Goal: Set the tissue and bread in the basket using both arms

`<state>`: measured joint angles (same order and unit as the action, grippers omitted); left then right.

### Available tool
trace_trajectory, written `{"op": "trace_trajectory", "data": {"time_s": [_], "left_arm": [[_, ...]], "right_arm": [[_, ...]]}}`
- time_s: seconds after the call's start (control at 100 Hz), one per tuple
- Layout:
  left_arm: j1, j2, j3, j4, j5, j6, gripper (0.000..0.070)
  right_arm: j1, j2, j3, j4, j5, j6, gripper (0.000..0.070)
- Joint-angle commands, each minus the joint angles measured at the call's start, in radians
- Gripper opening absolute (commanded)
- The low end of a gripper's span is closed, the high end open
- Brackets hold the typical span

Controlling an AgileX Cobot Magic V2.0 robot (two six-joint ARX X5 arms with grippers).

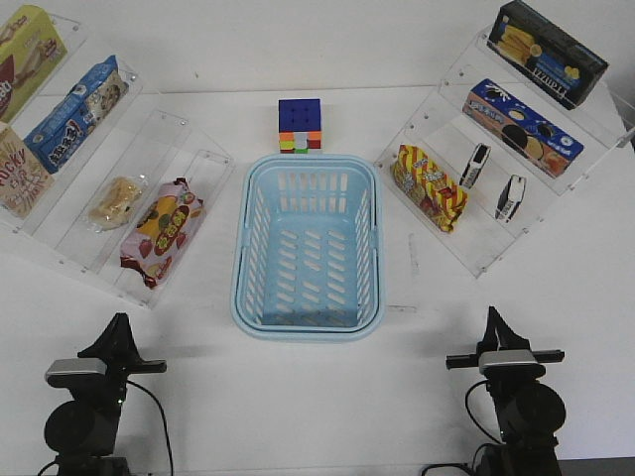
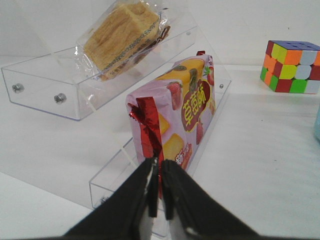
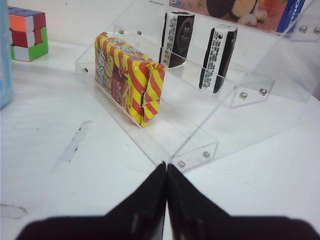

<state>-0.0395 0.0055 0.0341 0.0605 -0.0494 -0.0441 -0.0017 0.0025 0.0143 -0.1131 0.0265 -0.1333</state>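
The light-blue basket stands empty at the table's middle. The wrapped bread lies on the left clear shelf; it also shows in the left wrist view. Two black tissue packs stand on the right shelf's middle step and show in the right wrist view. My left gripper is shut and empty near the front left, close to the shelf. My right gripper is shut and empty near the front right.
A pink strawberry bag lies below the bread. A red-yellow snack bag lies on the right shelf's lowest step. A colour cube sits behind the basket. Snack boxes fill the upper steps of both clear shelves.
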Motion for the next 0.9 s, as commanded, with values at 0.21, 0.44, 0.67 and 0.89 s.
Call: {"op": "trace_trajectory", "data": {"time_s": [0.21,0.44,0.67,0.89], "left_arm": [[0.001,-0.001,-0.020,0.016,0.002,0.002,0.0001],[0.001,-0.001,-0.019,0.016,0.002,0.002,0.0001],[0.001,-0.001,-0.019,0.016,0.002,0.002,0.0001],[0.001,-0.001,-0.019,0.016,0.002,0.002,0.0001]], "right_arm": [[-0.002,-0.001,-0.002,0.013,0.000,0.010,0.0000],[-0.002,-0.001,-0.002,0.013,0.000,0.010,0.0000],[-0.002,-0.001,-0.002,0.015,-0.002,0.017,0.0000],[-0.002,-0.001,-0.002,0.085,-0.026,0.372,0.0000]]}}
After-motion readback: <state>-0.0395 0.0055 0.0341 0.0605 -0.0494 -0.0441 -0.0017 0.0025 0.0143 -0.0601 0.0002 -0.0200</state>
